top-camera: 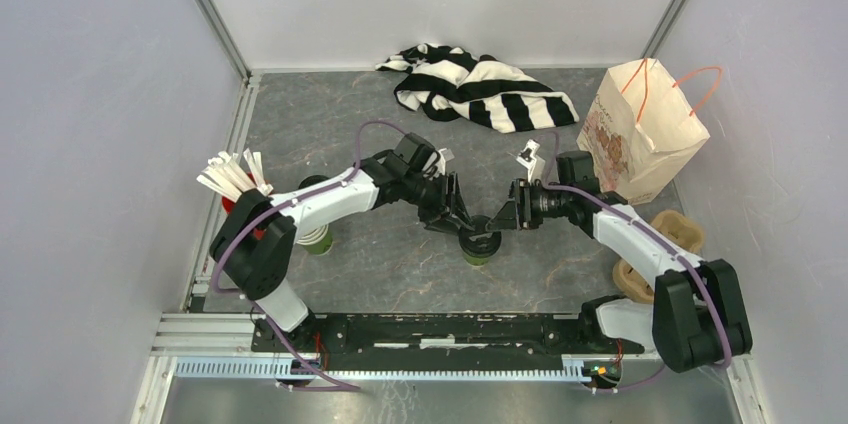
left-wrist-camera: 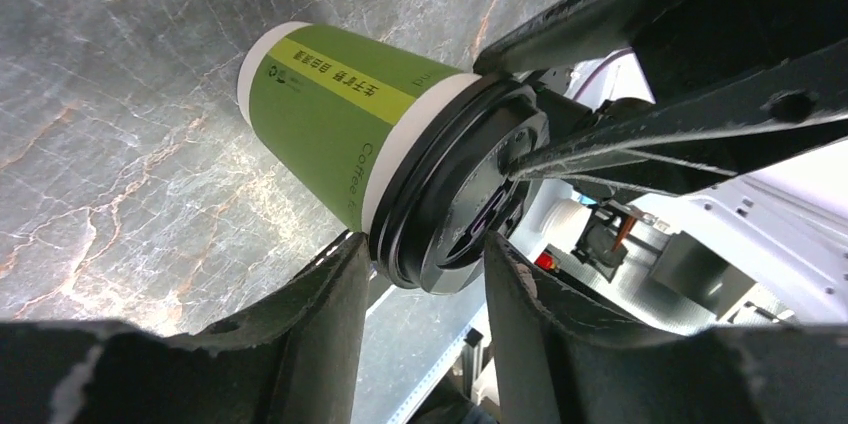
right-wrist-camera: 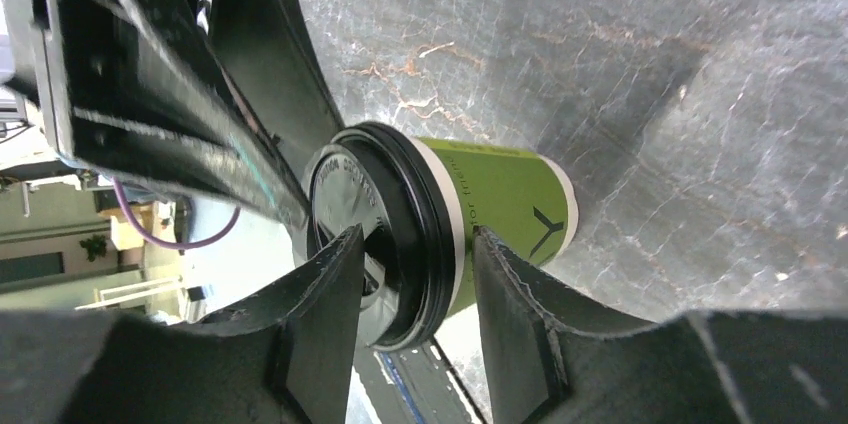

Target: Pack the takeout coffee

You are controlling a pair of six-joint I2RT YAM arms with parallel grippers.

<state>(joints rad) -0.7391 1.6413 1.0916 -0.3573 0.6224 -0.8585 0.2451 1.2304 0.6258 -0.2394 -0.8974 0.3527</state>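
The takeout coffee point(top-camera: 478, 246), a green paper cup with a black lid, stands on the table between both arms. In the left wrist view its green side point(left-wrist-camera: 320, 114) and lid point(left-wrist-camera: 450, 194) fill the middle. My left gripper point(top-camera: 462, 226) reaches in from the left, its part-open fingers touching the lid's rim point(left-wrist-camera: 425, 242). My right gripper point(top-camera: 497, 224) reaches in from the right and touches the opposite side of the lid point(right-wrist-camera: 415, 234), its fingers part open.
A brown paper bag point(top-camera: 640, 134) with orange handles stands open at the back right. A striped cloth point(top-camera: 480, 89) lies at the back. A stack of green cups point(top-camera: 318, 239) and white sticks point(top-camera: 232, 176) are at the left. Cardboard carriers point(top-camera: 675, 234) lie at the right.
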